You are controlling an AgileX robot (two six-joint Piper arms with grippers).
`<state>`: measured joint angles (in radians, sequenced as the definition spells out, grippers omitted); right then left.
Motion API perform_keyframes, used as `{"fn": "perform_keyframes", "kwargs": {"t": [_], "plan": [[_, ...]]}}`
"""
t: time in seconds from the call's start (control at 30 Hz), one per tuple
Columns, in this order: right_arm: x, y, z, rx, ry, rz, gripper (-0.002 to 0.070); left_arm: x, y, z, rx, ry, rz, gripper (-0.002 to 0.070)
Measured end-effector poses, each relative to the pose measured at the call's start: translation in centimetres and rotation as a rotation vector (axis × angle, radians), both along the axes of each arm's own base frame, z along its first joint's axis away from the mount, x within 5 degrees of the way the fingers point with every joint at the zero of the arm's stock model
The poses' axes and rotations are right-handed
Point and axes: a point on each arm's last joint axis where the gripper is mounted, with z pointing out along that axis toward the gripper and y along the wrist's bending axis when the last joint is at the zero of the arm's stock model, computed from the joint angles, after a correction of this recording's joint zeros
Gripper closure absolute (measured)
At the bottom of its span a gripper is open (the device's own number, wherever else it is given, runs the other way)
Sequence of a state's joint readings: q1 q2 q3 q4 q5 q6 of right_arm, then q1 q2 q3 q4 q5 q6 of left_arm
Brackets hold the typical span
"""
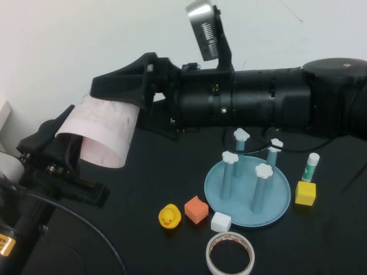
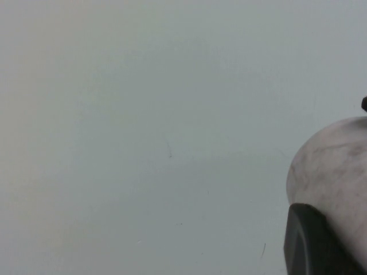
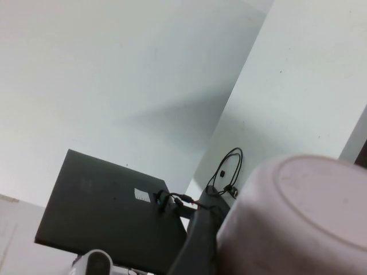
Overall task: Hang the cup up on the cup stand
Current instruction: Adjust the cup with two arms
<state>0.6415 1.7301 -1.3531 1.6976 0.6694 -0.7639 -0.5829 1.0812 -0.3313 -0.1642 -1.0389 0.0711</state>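
The pale pink cup (image 1: 106, 129) is held on its side in the air above the table's left part, mouth facing down and forward. My right gripper (image 1: 123, 94) reaches across from the right and is open at the cup's closed end, which fills the right wrist view (image 3: 298, 223) beside one finger (image 3: 198, 240). My left gripper (image 1: 64, 140) is shut on the cup's wall near the rim; the left wrist view shows the cup (image 2: 335, 160) against a black finger (image 2: 309, 240). The light blue cup stand (image 1: 241, 209) with four white-capped pegs stands empty at centre right.
In front of the stand lie a yellow duck (image 1: 170, 217), an orange block (image 1: 196, 209), a white block (image 1: 221, 222) and a white tape roll (image 1: 230, 255). A yellow block (image 1: 305, 193) and a glue stick (image 1: 312, 167) stand to its right.
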Motion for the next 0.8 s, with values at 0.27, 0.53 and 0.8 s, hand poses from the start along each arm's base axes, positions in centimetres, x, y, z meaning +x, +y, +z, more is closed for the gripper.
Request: {"fn": "perform_keyframes", "kwargs": {"t": [0.27, 0.53, 0.8], "plan": [[-0.07, 0.47, -0.24, 0.003, 0.018, 0.001, 0.0007, 0.02, 0.02, -0.02, -0.002, 0.004, 0.002, 0.0669], [0.36, 0.88, -0.01, 0.010, 0.006, 0.003, 0.0047, -0.13, -0.22, 0.07, 0.022, -0.019, -0.020, 0.0669], [0.31, 0.90, 0.04, 0.006, -0.030, 0.014, 0.0089, -0.14, -0.24, 0.07, 0.020, -0.019, -0.023, 0.0669]]}}
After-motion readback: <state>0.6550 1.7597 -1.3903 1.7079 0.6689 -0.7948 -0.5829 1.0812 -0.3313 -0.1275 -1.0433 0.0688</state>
